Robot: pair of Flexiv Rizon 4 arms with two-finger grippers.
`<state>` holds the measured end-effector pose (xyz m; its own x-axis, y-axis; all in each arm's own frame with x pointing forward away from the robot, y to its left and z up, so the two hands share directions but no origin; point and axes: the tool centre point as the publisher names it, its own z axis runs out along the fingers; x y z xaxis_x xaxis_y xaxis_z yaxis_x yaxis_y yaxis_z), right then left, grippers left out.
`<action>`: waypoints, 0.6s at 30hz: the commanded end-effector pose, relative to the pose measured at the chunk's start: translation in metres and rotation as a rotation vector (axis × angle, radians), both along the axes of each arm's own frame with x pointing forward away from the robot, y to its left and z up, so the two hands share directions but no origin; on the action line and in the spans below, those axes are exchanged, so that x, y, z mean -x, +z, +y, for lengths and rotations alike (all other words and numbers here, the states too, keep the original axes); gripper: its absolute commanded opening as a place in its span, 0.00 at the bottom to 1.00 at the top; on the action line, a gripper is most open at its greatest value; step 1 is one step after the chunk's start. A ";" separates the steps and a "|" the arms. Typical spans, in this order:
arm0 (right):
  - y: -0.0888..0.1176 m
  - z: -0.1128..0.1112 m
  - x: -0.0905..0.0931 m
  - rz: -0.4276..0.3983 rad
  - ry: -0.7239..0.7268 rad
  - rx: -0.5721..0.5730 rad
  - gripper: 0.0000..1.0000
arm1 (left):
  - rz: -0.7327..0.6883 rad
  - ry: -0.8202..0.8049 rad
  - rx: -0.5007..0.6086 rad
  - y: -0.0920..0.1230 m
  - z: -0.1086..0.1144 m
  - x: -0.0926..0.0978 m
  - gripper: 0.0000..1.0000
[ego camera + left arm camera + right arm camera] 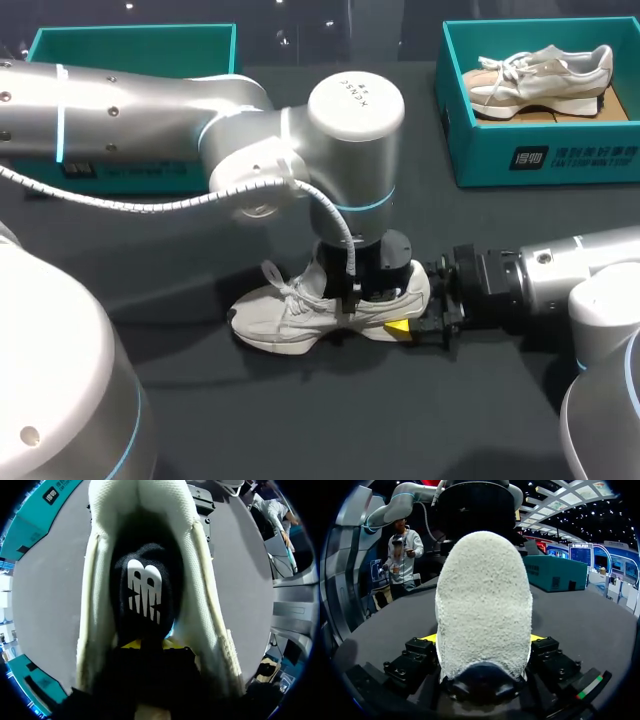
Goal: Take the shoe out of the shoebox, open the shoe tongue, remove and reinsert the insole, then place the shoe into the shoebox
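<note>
A white shoe (300, 315) lies on its sole in the middle of the dark table, toe to the left. My left gripper (365, 290) points straight down into its heel opening. In the left wrist view the yellow tips (131, 644) sit at the heel end of the black insole (145, 592), which bulges up inside the shoe (202, 605); the gripper (150, 644) looks shut on it. From the right, my right gripper (415, 322) clasps the heel. In the right wrist view its fingers (417, 652) stand on both sides of the heel (482, 605).
A teal shoebox (540, 150) at the back right holds a second white shoe (540, 75). Another teal box (130, 45) stands at the back left, partly behind my left arm.
</note>
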<state>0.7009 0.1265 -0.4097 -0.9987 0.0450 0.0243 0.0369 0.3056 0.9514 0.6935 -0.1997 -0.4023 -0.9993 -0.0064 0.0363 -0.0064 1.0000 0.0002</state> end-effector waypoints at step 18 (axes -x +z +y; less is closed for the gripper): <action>-0.001 0.002 0.002 0.000 0.000 0.004 0.00 | 0.160 0.001 0.264 0.042 0.010 -0.009 0.00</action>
<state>0.7008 0.1267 -0.4091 -0.9987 0.0438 0.0242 0.0365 0.3055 0.9515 0.6993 -0.1992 -0.3691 -0.9838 0.0102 0.1791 -0.0273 0.9782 -0.2058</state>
